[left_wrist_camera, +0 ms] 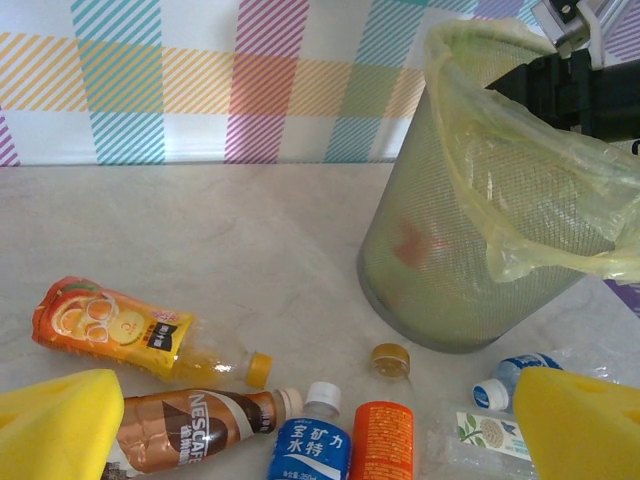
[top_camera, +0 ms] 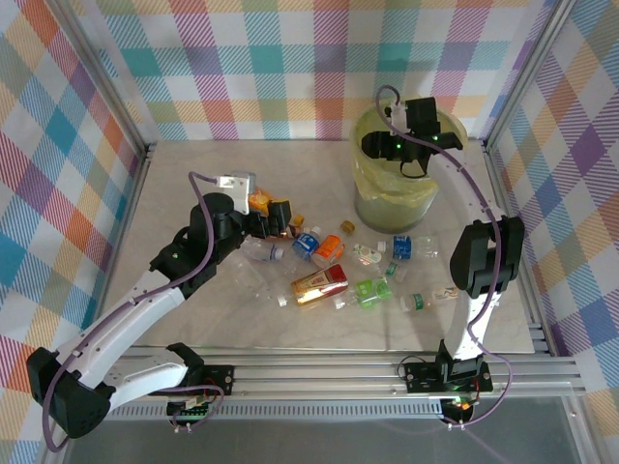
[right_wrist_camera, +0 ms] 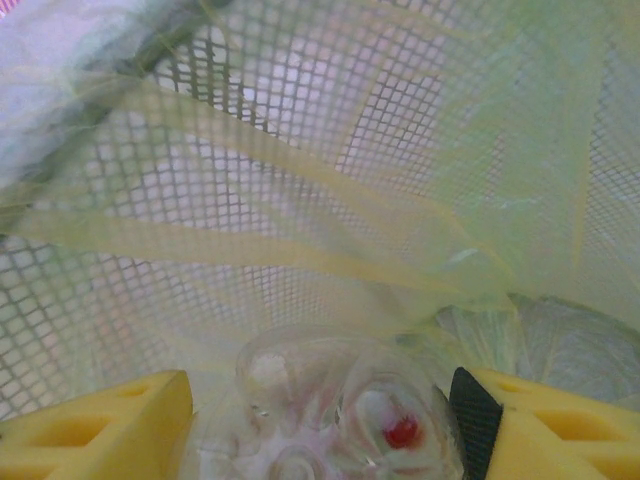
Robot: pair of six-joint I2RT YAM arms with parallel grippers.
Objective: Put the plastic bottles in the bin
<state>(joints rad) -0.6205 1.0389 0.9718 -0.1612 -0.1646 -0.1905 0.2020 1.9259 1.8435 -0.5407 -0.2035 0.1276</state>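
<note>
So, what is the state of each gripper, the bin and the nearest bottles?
bin: upright, lined with a yellow-green bag
right gripper: part open around clear bottle, inside bin
left gripper: open, holding nothing
orange juice bottle: lying, capped
Nescafe bottle: lying, capped

clear bottle (right_wrist_camera: pixel 345 410): cut off at bottom edge | bin (left_wrist_camera: pixel 420 250): right side cropped

1. The counter (top_camera: pixel 193 184) is a pale, marbled slab.
2. The bin (top_camera: pixel 387 208) stands upright on it at the far right.
3. Across the middle, plastic bottles lie on their sides, close together: an orange juice bottle (left_wrist_camera: pixel 120 328), a brown coffee bottle (left_wrist_camera: pixel 195 425), a green bottle (top_camera: pixel 370 289) and a red-and-gold bottle (top_camera: pixel 319 284).
</note>
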